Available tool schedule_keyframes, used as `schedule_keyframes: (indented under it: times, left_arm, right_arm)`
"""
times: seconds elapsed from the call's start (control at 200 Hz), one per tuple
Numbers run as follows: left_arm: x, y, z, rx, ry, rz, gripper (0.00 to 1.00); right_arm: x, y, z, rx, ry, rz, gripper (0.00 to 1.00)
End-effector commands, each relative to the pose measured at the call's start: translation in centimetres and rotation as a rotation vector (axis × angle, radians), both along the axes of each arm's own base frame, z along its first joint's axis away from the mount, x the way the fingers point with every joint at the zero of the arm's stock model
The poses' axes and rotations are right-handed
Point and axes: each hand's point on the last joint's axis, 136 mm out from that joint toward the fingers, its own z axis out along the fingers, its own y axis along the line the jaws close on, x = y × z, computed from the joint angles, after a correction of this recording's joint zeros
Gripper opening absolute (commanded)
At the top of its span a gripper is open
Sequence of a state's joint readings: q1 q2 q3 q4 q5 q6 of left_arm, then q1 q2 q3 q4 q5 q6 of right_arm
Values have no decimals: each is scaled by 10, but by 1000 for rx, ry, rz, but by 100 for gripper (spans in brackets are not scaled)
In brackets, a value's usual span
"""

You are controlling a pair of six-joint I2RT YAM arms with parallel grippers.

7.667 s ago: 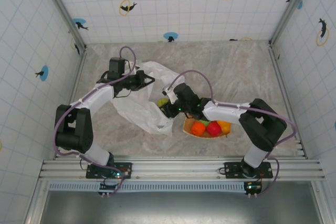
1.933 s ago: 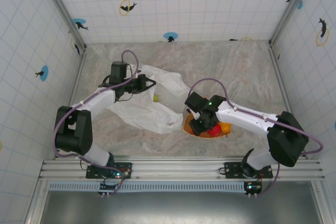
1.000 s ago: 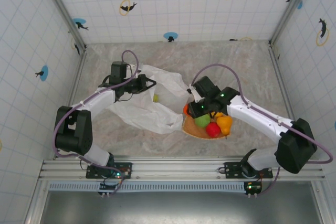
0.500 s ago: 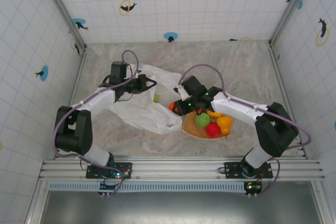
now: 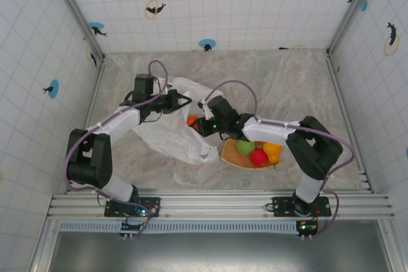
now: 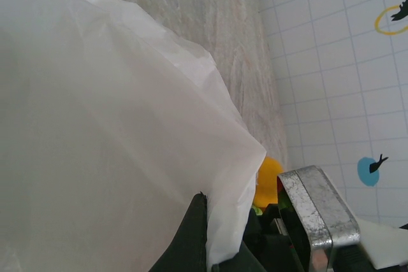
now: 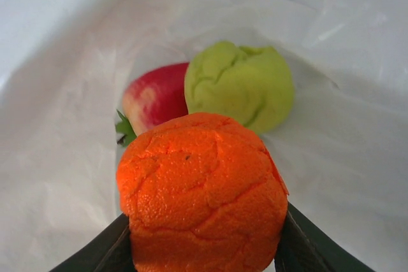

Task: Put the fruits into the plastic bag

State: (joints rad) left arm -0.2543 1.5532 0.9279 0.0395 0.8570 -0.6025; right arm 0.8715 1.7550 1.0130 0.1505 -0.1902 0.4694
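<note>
A crinkled white plastic bag (image 5: 171, 133) lies left of centre, and my left gripper (image 5: 179, 101) is shut on its upper rim, lifting the mouth. In the left wrist view the bag (image 6: 95, 125) hangs pinched in the left gripper (image 6: 220, 243). My right gripper (image 5: 197, 123) is opening on an orange fruit (image 5: 192, 120) at the bag's mouth. Seen from the right wrist, the orange (image 7: 201, 189) sits in the right gripper (image 7: 204, 250), inside the bag (image 7: 338, 157). Beyond it lie a green fruit (image 7: 241, 84) and a red-pink fruit (image 7: 156, 97).
An orange tray (image 5: 228, 155) right of the bag carries a green fruit (image 5: 245, 146), a red fruit (image 5: 258, 157) and a yellow fruit (image 5: 273, 151). The yellow fruit (image 6: 268, 179) peeks past the bag's edge. Tiled walls ring the marbled table (image 5: 287, 87).
My right gripper has carried the orange fruit leftwards from above the tray to the bag's mouth. The left gripper has stayed put, holding the bag's rim.
</note>
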Motion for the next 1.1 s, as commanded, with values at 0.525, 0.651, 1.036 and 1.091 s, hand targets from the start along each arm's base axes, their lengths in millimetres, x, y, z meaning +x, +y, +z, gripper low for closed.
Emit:
schedule_keyframes:
  times: [0.525, 0.651, 1.036, 1.091]
  left_arm:
    - [0, 3, 12, -1, -44, 12, 0]
    - [0, 3, 12, 0, -47, 11, 0]
    - [7, 13, 6, 50, -51, 54, 0]
    - [9, 17, 5, 59, -52, 73, 0]
  right_arm:
    - [0, 38, -6, 203, 73, -81, 69]
    - [-3, 27, -4, 162, 48, -72, 76]
    - [-15, -20, 6, -33, -38, -69, 76]
    - [-17, -27, 11, -63, -58, -64, 75]
